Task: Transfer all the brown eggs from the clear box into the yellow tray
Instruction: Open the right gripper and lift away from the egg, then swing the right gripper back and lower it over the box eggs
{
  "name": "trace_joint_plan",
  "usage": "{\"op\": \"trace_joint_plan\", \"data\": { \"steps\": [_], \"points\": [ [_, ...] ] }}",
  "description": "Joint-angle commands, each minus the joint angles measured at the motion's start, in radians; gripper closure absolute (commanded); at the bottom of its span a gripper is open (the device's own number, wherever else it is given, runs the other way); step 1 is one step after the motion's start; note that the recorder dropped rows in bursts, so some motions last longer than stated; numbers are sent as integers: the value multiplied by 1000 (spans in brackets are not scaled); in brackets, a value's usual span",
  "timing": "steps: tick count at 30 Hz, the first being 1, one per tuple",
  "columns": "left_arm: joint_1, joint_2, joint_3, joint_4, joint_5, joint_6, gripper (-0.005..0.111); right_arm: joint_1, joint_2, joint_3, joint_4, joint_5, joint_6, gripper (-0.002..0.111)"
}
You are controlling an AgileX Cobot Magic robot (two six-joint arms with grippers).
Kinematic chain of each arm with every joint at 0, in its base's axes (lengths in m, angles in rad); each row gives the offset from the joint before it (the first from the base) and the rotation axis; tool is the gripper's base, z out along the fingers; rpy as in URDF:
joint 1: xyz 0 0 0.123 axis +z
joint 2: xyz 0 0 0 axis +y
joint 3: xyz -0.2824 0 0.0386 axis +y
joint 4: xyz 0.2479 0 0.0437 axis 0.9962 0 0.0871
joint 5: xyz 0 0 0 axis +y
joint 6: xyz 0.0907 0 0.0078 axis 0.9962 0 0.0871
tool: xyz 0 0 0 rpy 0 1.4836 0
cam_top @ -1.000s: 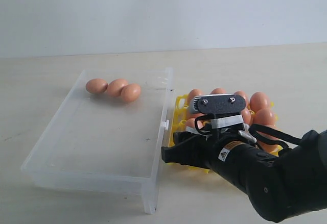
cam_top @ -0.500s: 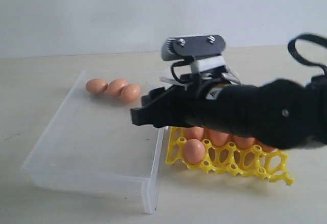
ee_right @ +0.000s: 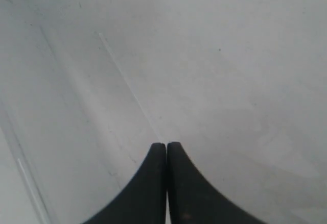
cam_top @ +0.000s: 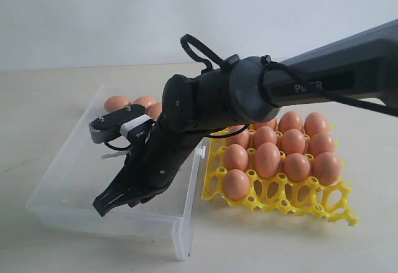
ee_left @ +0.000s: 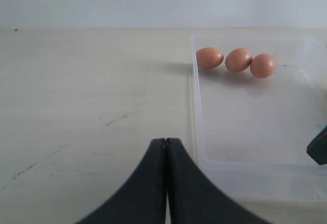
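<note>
Three brown eggs [cam_top: 117, 103] [ee_left: 239, 59] lie in a row at the far end of the clear box [cam_top: 62, 161] [ee_left: 196, 122]; my right arm partly hides the one nearest the tray. Several more fill cups of the yellow tray [cam_top: 280, 195] to the right of the box. My right gripper [cam_top: 102, 208] [ee_right: 166, 145] reaches across into the near end of the box, pointing down at its bare floor [ee_right: 230, 81], shut and empty. My left gripper [ee_left: 166, 141] hangs shut and empty over the table just outside the box's wall; the exterior view does not show it.
The right arm [cam_top: 249, 99] stretches over the edge between box and tray, above the box's small latch [cam_top: 200, 152]. The right gripper's tip [ee_left: 319, 147] shows at the edge of the left wrist view. The pale table [cam_top: 50, 86] has faint scuff marks.
My right arm has swung left from over the yellow tray and down into the clear box. Its jaws have closed with nothing in them. The three eggs in the box have not moved.
</note>
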Motion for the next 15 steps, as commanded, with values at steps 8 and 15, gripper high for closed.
{"op": "trace_joint_plan", "data": {
  "steps": [8, 15],
  "points": [
    [1, -6, -4, -2, -4, 2, 107, 19, -1, 12, -34, 238, -11, 108],
    [1, -6, -4, -2, -4, 2, 107, 36, -7, 93, -4, 241, -37, 108]
  ]
}}
